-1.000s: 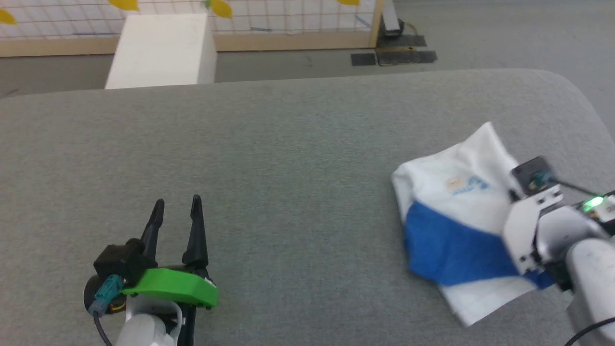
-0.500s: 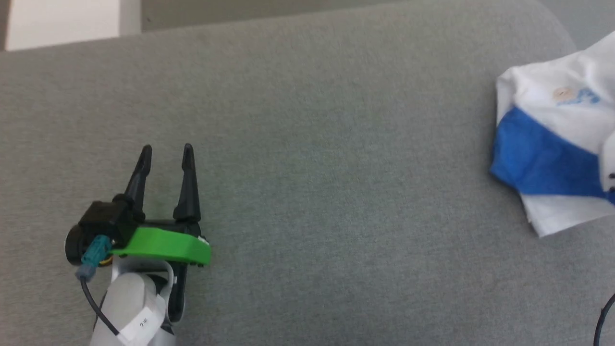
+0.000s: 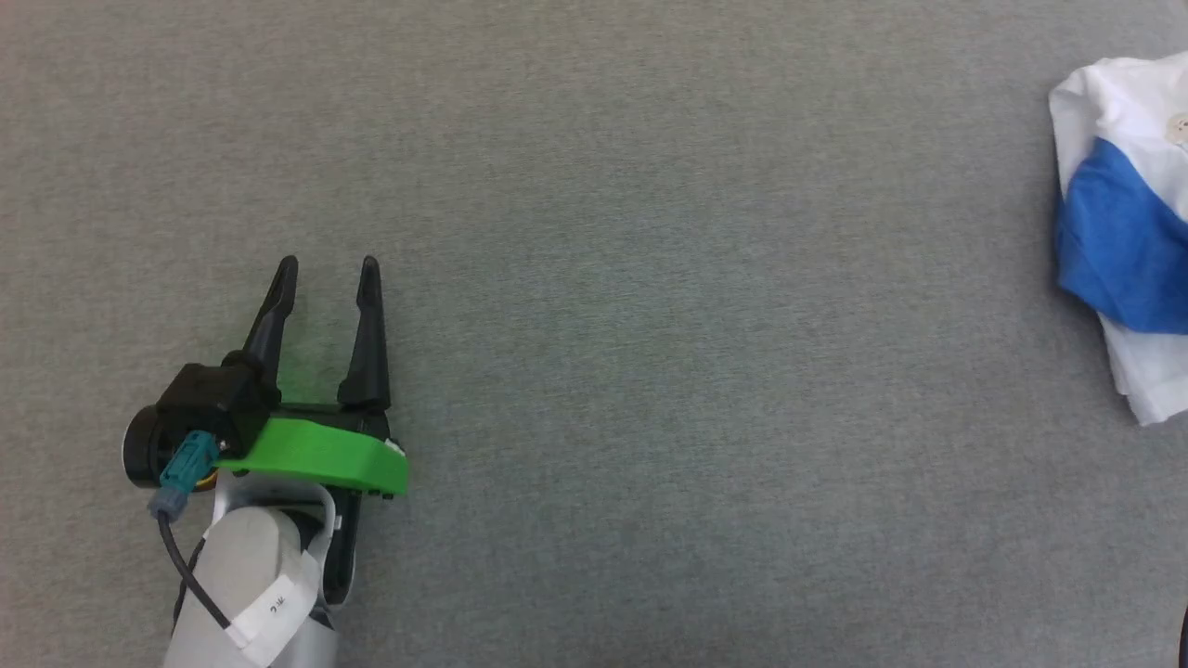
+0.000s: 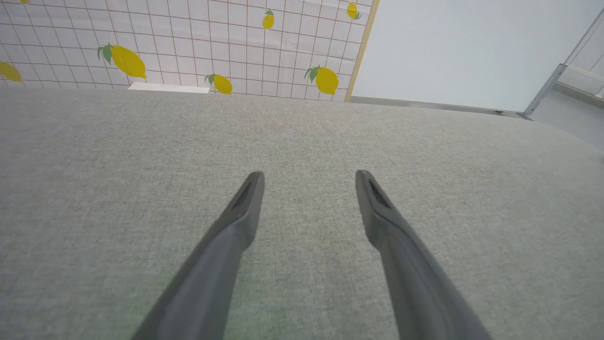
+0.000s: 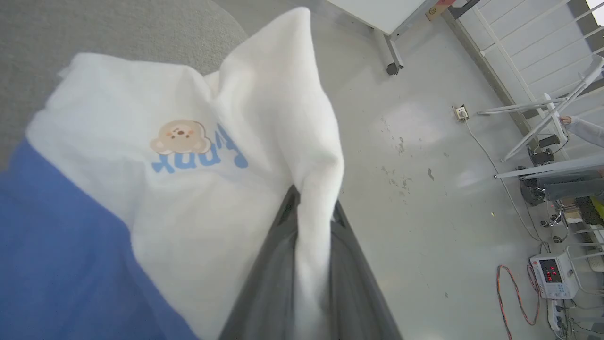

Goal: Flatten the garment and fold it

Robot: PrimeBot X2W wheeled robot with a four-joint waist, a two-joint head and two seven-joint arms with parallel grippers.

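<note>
Grey cloth-covered surface [image 3: 650, 278], wide bare stretch in the middle, nothing standing between the two arms

Left claw [image 3: 329, 264] low over the near-left part, fingers spread, released, nothing between them; the left wrist view shows the same gap [image 4: 309, 174] over bare grey cloth. Green bracket [image 3: 325, 455] and a teal plug [image 3: 186, 464] sit behind it. White tag [image 3: 269, 608] on the forearm, its writing too small to read

The garment [image 3: 1123, 232] lies bunched at the far right of the surface, white with a blue band, cut off by the head view's edge

Right claw [image 5: 314, 203] clenched on a raised white fold of the garment [image 5: 188, 198]; the fold hides its tips. Bear face print [image 5: 179, 137] with blue lettering under it, turned about, not legible

Beyond: lemon-print tiled wall [image 4: 188, 38], plain white panel [image 4: 472, 47]. Pale floor [image 5: 424, 141] past the surface's edge, wall socket [image 5: 460, 112] with a cord, red cable loop [image 5: 514, 293], small box with red digits [image 5: 549, 274], unreadable
</note>
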